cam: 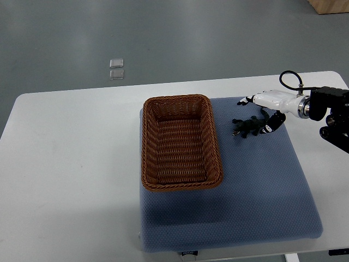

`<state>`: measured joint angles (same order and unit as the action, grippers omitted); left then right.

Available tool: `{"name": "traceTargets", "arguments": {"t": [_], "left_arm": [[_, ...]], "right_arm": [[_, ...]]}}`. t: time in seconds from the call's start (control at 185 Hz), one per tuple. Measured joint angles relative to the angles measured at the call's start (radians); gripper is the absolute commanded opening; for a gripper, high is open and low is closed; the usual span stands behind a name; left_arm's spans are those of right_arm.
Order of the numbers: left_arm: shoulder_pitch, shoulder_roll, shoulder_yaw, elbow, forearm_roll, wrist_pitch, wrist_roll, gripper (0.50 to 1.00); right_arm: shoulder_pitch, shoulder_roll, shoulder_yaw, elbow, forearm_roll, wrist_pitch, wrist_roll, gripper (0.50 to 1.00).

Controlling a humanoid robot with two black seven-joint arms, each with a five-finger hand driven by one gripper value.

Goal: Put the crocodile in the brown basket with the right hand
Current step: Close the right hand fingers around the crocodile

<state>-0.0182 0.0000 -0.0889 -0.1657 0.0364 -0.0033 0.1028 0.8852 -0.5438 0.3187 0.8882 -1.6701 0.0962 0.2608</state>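
A white table [71,164] with rounded far corners fills most of the view. Directly on it lies one thick blue-grey textured mat [245,202], spreading from the table's centre toward 3 and 5 o'clock. The white top shows toward 9 o'clock and in a strip along 12 o'clock.

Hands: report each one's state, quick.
Left hand: not in view.
Right hand: open, fingers spread over the crocodile, not closed on it.

White table [65,153] on grey floor [191,38]; two small clear tiles [116,69], perhaps plastic; wooden corner [330,5] top right.
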Motion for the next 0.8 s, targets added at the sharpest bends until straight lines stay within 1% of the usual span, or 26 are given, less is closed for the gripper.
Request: {"name": "traceTargets", "arguments": {"t": [0.135,0.475,0.799], "left_arm": [[0.000,0.000,0.000,0.000,0.000,0.000,0.000,1.000],[0.000,0.000,0.000,0.000,0.000,0.000,0.000,1.000],[0.000,0.000,0.000,0.000,0.000,0.000,0.000,1.000]], "right_arm": [[0.002,0.009,-0.017,-0.008,-0.010,-0.020,0.000,0.838],[0.002,0.035,-0.070,-0.052,-0.030,-0.065,0.000,0.838],[0.004,0.039,-0.088,-0.064,-0.046,-0.079,0.005,0.836]]}}
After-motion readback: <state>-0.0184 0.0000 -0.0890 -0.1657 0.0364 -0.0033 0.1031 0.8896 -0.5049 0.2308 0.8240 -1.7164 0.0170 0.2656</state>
